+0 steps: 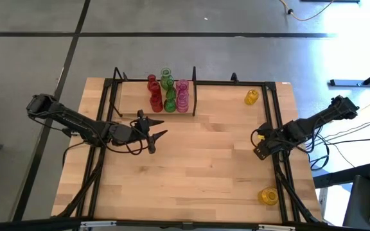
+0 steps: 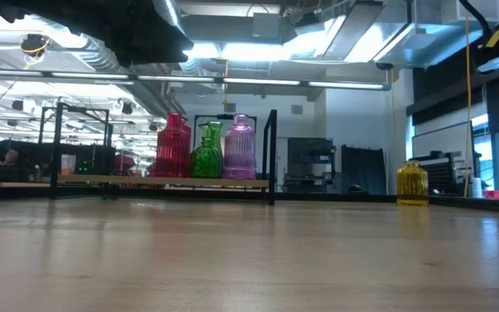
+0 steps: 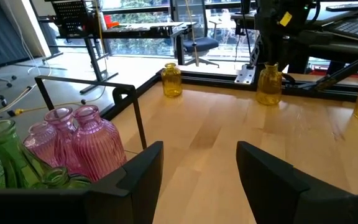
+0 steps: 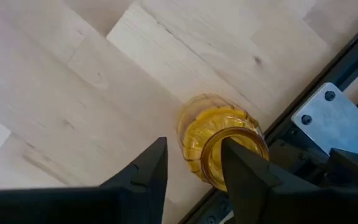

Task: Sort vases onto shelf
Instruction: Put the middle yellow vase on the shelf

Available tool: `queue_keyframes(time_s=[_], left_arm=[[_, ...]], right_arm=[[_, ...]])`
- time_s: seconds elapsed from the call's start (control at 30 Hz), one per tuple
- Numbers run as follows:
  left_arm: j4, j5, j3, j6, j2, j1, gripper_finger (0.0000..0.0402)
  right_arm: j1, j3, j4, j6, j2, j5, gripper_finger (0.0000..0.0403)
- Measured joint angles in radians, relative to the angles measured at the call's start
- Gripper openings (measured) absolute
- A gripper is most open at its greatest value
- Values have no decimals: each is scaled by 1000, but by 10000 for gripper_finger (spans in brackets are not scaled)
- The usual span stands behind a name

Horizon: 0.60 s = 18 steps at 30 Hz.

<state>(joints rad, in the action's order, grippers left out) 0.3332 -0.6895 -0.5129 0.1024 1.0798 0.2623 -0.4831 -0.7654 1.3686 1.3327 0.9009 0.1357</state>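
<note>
The vases are standing in two sets. Red [image 1: 154, 94], green [image 1: 168, 90] and pink [image 1: 182, 96] ones are clustering on the shelf [image 1: 130, 102] at the table's far edge, just beside its black upright divider [image 1: 194, 97]. Yellow ones are sitting apart on the table [image 1: 198, 173]: one [image 1: 252, 97] near the far right corner, one under the right gripper, one [image 1: 268, 196] near the front right edge.

The low view is showing the shelf cluster side-on, with a red vase [image 2: 173, 146], a green one [image 2: 206, 152] and a pink one [image 2: 238, 147] in a row, and a single yellow vase [image 2: 411, 183] off to the right; only the left gripper's fingers are showing there. The left wrist view is revealing three yellow vases along the far rail, one more than the overhead view makes out clearly.

The right wrist view is showing a yellow vase [image 4: 224, 147] under the right gripper [image 4: 191, 171], seen from above beside the black rail. The fingers are standing partly apart, one finger overlapping the vase's mouth; whether it is touching cannot be told, and they are not clamping it.

The left gripper [image 1: 154, 136] is hovering over the table just in front of the shelf, its fingers [image 3: 135, 177] standing partly open and holding nothing.
</note>
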Motion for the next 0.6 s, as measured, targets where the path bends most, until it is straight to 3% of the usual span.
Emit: queue_keyframes(time_s=[0.27,0.6], left_arm=[[0,0,0,1,0,0,196],[0,0,0,1,0,0,196]], right_arm=[[0,0,2,-5,66,-6,104],[0,0,15,-58,86,-6,7]])
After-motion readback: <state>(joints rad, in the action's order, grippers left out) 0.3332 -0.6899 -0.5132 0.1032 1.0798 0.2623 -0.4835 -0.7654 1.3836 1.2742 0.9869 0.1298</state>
